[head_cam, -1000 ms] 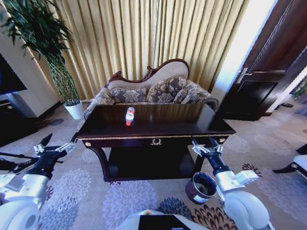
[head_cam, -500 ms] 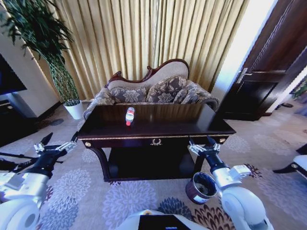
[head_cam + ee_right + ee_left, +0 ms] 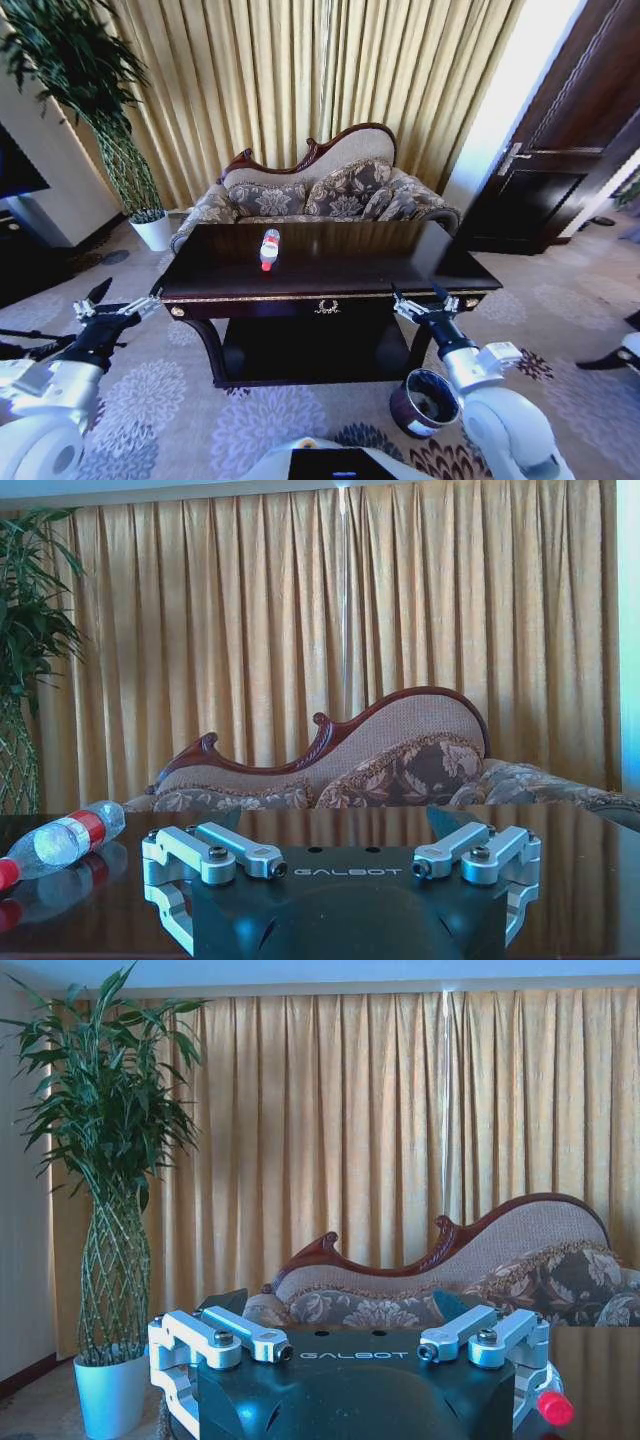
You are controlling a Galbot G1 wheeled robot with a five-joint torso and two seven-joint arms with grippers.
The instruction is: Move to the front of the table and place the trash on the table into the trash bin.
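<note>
I held both grippers, left (image 3: 118, 305) and right (image 3: 420, 298), spread wide before the dark glossy table (image 3: 330, 292); clear red-labelled bottle (image 3: 269, 248) lay frame-centre.

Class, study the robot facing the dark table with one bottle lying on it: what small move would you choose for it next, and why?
Probably keep the right gripper above the table edge and reach toward the bottle. The bottle lies on its side near the middle; both grippers are open and empty, higher than the table top, the left gripper out past the table's corner. The trash bin stands beside the right arm.
</note>
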